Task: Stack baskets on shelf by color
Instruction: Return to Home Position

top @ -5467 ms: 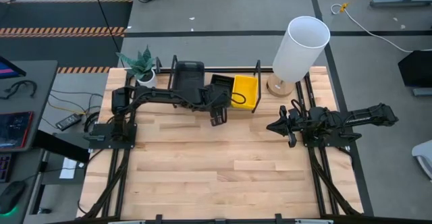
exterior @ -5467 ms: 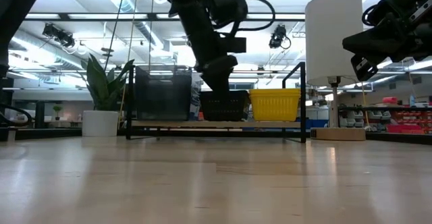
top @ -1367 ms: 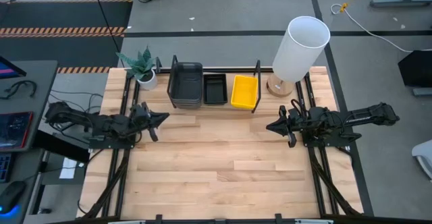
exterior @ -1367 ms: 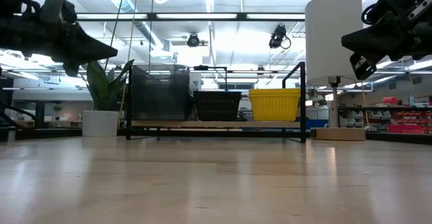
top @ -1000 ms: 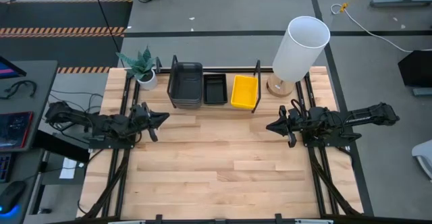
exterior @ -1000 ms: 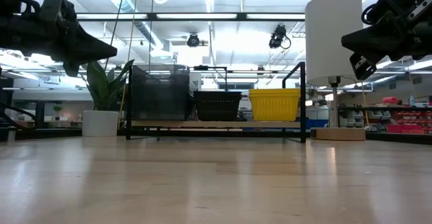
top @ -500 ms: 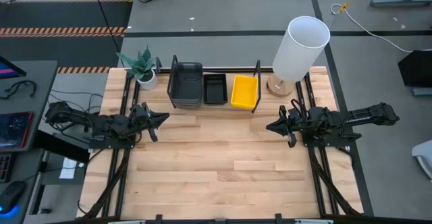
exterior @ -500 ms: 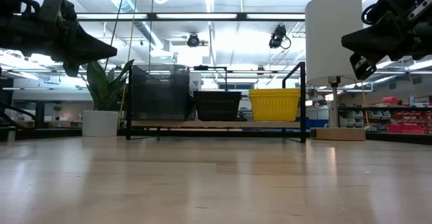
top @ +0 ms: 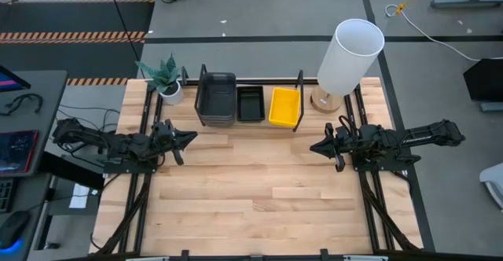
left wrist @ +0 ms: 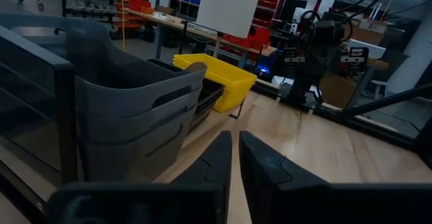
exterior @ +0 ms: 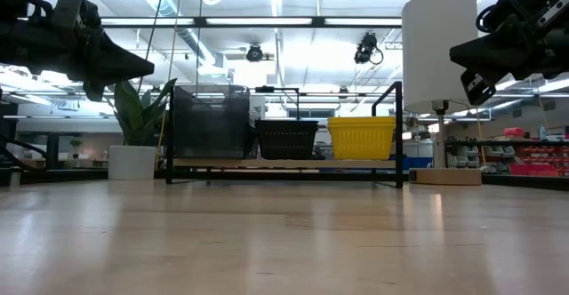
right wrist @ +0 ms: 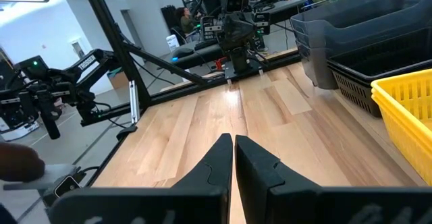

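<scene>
Wooden tabletop (top: 251, 206) spreads below two arms. The left gripper (top: 187, 137) and the right gripper (top: 317, 148) hover at opposite sides, facing inward, each with its fingers pressed nearly together around nothing. Behind them the shelf (exterior: 284, 163) carries three piles in a row: dark grey baskets (top: 216, 97), seemingly three nested, then black baskets (top: 250, 103), then yellow baskets (top: 284, 106). One plant (top: 163, 76) and one lamp (top: 350, 56) flank it. Beyond lies a lit workshop.

1. I see a white lamp (top: 351, 55) standing at the far right corner of the table (top: 259, 194).
2. A small potted plant (top: 164, 75) stands at its far left corner.
3. A grey desk (top: 43, 84) sits beside its left edge.
</scene>
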Robot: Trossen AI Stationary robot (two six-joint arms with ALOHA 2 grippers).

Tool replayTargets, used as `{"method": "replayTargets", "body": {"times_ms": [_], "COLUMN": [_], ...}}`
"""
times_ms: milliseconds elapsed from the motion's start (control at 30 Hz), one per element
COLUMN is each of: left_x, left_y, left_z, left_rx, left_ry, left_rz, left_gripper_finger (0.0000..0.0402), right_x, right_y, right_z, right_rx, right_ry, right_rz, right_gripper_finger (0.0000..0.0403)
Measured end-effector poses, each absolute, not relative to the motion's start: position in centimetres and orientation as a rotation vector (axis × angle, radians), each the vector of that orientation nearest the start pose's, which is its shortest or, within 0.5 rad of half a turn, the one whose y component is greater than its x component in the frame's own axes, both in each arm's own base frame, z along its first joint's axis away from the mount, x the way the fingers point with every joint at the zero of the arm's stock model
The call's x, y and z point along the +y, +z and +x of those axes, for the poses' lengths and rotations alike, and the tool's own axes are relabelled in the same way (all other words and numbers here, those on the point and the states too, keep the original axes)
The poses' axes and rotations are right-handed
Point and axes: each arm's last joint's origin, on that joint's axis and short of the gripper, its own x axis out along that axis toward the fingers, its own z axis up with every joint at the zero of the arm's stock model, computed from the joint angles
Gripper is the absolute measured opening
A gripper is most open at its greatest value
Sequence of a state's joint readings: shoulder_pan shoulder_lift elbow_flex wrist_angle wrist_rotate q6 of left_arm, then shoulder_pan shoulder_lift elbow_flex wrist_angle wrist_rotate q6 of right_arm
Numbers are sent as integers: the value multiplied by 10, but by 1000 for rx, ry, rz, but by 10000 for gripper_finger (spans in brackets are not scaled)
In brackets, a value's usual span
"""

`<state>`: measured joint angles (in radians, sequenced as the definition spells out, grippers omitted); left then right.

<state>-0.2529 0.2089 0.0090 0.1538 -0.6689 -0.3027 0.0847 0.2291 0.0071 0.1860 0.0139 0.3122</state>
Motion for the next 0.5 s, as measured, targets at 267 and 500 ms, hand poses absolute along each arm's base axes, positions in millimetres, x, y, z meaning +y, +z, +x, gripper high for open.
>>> {"method": "replayTargets", "body": {"times_ms": [267, 500], "left_x": [-9, -9], "left_y": [164, 164], "left_z": [105, 105], "left_rx": [-21, -21], "left_ry": [419, 419], "left_rz": [-277, -277], "left_gripper_finger": [30, 40], "right_x": [9, 9], "right_y": [165, 165], "right_z": [111, 111], "right_rx": [47, 47], "right_ry": [64, 65], "right_rz": [310, 310], "right_gripper_finger": [25, 25]}}
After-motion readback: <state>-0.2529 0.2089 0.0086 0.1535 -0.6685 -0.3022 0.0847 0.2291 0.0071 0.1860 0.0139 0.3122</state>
